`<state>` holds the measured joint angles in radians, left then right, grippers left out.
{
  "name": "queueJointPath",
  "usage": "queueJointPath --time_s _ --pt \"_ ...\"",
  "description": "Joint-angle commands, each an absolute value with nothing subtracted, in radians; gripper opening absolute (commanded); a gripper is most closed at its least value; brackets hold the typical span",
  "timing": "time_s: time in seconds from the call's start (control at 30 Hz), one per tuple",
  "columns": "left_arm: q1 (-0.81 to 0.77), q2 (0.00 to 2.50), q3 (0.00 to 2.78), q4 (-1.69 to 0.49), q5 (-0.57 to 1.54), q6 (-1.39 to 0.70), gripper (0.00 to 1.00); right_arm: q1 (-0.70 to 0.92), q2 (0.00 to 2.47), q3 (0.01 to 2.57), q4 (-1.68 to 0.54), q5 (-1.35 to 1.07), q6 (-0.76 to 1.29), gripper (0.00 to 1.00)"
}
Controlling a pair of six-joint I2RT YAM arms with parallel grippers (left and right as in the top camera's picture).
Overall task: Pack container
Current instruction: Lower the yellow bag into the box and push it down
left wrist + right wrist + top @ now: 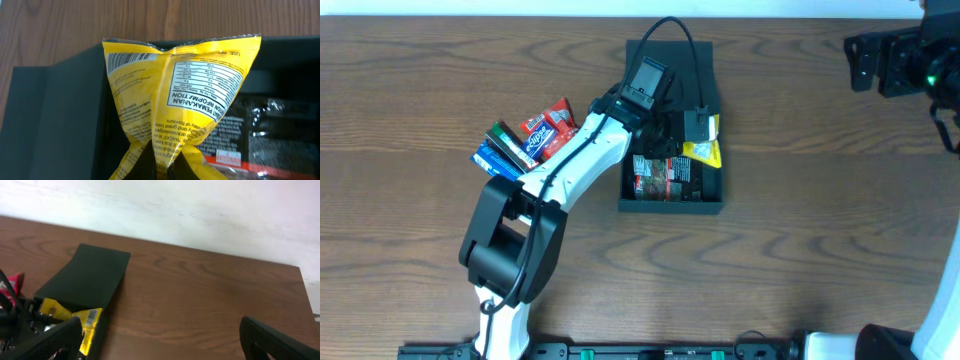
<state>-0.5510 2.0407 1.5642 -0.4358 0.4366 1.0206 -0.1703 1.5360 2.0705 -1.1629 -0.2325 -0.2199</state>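
The container (710, 203) is a dark square box in the middle of the table, its flap lid (705, 65) lying flat behind it. A dark red-striped packet (665, 178) lies inside. My left gripper (695, 128) is shut on a yellow snack packet (705, 150), pinching its end and holding it over the box's right side. In the left wrist view the yellow packet (180, 100) fills the frame above the box (55, 125), with the fingers (167, 167) pinching its bottom. My right gripper (160, 345) is open and empty at the far right, off the box (90, 280).
A pile of snack packets (530, 140), red, green and blue, lies on the wooden table left of the box, beside my left arm. The right arm (905, 60) is at the table's back right corner.
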Motion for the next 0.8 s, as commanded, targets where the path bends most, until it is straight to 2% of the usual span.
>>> queueJointPath --time_s 0.0,0.67,0.7,0.73,0.77 --pt "-0.550 2.073 1.566 -0.426 0.468 1.002 0.06 -0.180 1.532 2.066 -1.164 -0.240 -0.234 0.99" --pt "-0.548 2.099 1.566 -0.438 0.430 1.002 0.06 -0.180 1.532 2.066 -1.172 -0.241 -0.242 0.99" --pt "-0.548 2.099 1.566 -0.444 0.430 1.000 0.12 -0.180 1.532 2.066 -1.172 -0.241 -0.242 0.99" --pt "-0.548 2.099 1.566 -0.444 0.430 0.988 0.39 -0.180 1.532 2.066 -1.171 -0.241 -0.242 0.99" --pt "-0.548 2.099 1.566 -0.439 0.430 0.976 0.54 -0.180 1.532 2.066 -1.171 -0.241 -0.242 0.99"
